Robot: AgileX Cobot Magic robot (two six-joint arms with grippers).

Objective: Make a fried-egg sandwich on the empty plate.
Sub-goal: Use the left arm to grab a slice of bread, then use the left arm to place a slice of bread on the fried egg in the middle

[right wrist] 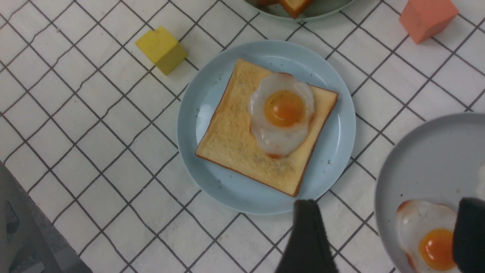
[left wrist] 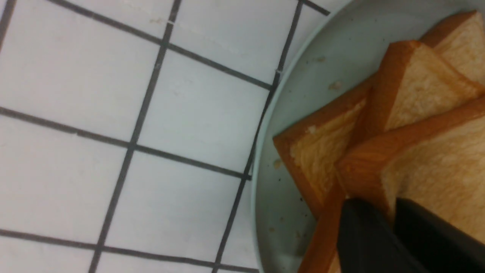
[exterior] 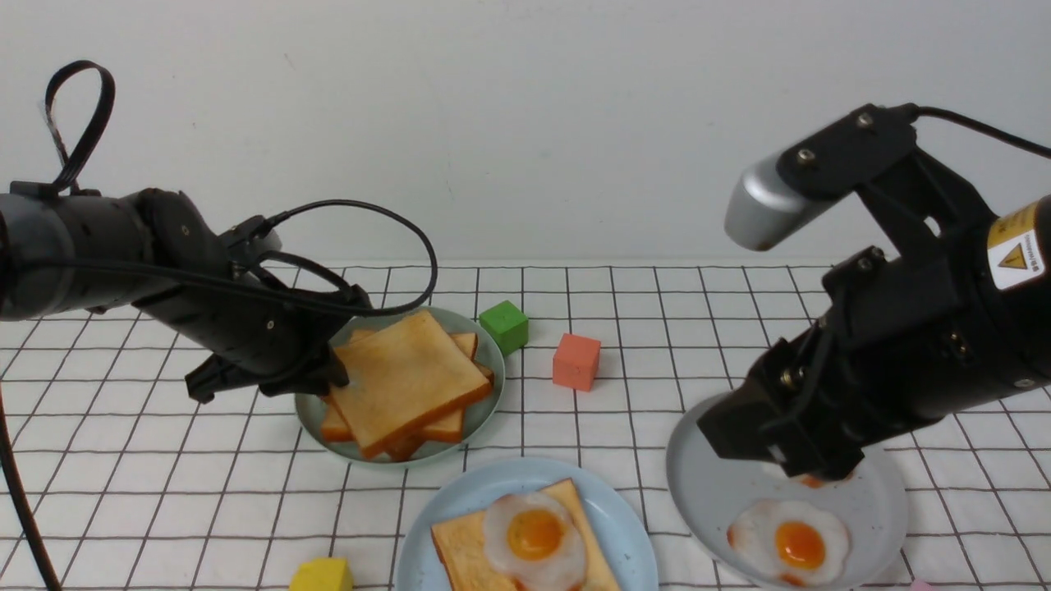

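Halfway there, with base toast (right wrist: 235,140) and fried egg (right wrist: 282,113) on blue plate (right wrist: 193,106). Lacking only top slice (exterior: 406,377), pinched narrowly in left gripper (left wrist: 392,210); right gripper (right wrist: 386,227) spread wide, empty.

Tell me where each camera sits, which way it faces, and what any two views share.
Front view: mid-robot, facing forward across the table; shows the left gripper and right gripper.
Left wrist view: close above the green plate; its fingers pinch the top toast slice.
Right wrist view: looks down on the blue plate and grey plate; its spread fingers show.
Shared: front and right wrist views both show the blue plate and its egg.
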